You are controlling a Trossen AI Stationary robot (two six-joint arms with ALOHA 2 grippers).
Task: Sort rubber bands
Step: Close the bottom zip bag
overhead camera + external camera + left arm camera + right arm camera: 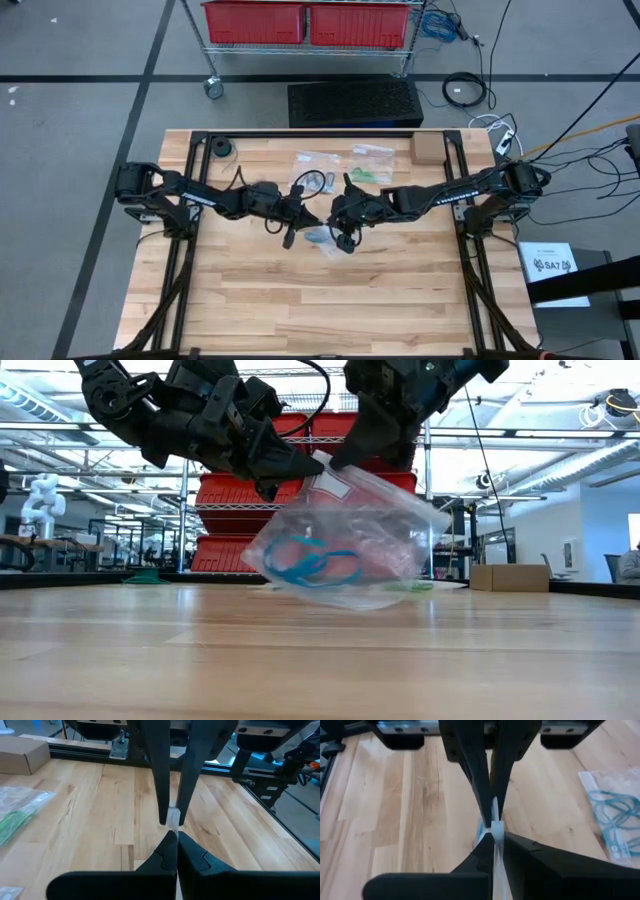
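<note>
Both arms meet over the middle of the wooden table (300, 290). The left gripper (290, 465) and the right gripper (335, 460) hold one clear plastic bag (380, 530) between them, each at the top edge of the bag. In the low view the bag hangs tilted, its lower part very near the table surface or touching it; I cannot tell which. Inside this bag lie blue rubber bands (315, 560), gathered in the lower left part.

The fingers of the left gripper are pressed together on the bag edge; in the left wrist view its two dark fingers (165, 857) meet with no gap, and just in front of them the other arm's fingers pinch the same white strip of plastic. The right gripper is also closed on the bag edge; in the right wrist view its fingers (485, 852) press on the thin plastic.

More bags lie on the table. A second bag with blue bands (615, 815) lies flat beside the grippers. A bag with green bands (17, 810) lies farther back, near a small cardboard box (427, 149) at the far edge. Behind the table a wire cart carries red bins (310, 22)
</note>
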